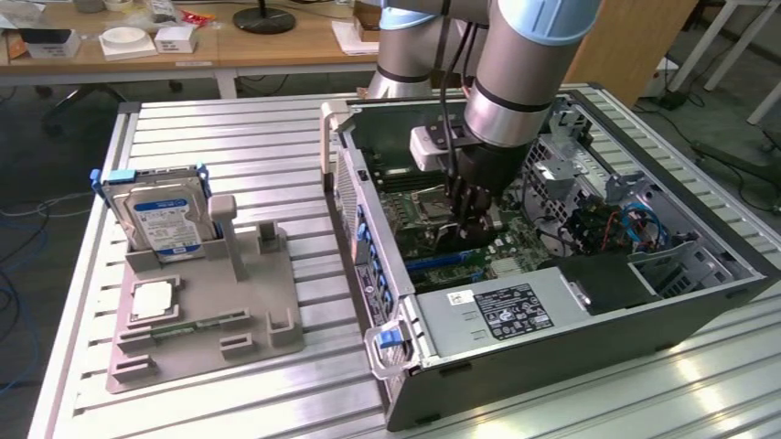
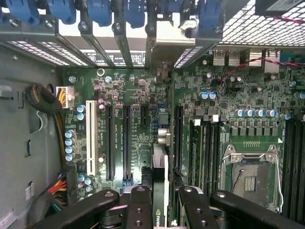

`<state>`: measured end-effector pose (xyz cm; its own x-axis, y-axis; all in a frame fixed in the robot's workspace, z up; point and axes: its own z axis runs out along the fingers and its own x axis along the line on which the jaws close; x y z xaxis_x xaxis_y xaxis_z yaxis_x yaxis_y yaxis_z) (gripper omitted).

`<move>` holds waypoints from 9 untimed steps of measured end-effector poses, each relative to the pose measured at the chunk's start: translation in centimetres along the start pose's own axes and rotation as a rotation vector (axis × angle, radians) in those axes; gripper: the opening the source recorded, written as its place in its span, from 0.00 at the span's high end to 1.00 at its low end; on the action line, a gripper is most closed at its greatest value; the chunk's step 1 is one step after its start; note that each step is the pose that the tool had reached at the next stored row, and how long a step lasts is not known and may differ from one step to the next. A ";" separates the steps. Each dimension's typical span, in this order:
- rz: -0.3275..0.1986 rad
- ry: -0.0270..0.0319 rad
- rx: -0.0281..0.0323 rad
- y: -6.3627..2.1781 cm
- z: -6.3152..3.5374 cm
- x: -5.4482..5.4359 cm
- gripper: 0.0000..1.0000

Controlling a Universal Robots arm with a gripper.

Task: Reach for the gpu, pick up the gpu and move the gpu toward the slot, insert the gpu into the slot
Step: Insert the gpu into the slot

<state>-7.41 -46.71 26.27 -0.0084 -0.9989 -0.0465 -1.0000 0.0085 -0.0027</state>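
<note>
Exterior view: the gripper (image 1: 470, 229) is seen lowered inside the open computer case (image 1: 683, 302), over the motherboard (image 1: 488, 261) beside the processor socket (image 1: 422, 206). A hard drive (image 1: 165, 219) stands on the grey fixture (image 1: 201, 315) near the bench's (image 1: 244, 137) opposite edge.

Wrist view: the gpu (image 2: 160, 191) is held edge-on (jaws clenched on it), directly above the slot (image 2: 162, 143), with a white slot (image 2: 89, 138) well apart.

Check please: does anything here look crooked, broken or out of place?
Nothing stands out. The card stands straight between the jaws above the motherboard, and the hard drive sits upright in its holder.
</note>
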 end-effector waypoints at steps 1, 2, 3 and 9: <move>0.000 0.0013 0.0002 -0.01 0.02 0.0 0.74; 0.000 0.0043 0.0003 -0.01 0.03 0.0 0.74; 0.000 0.0058 0.0002 -0.01 0.03 0.0 0.74; 0.001 0.0065 0.0001 0.28 0.09 0.0 0.74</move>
<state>-7.70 -46.71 26.18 -0.0090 -0.9992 -0.0401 -1.0000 0.0091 -0.0027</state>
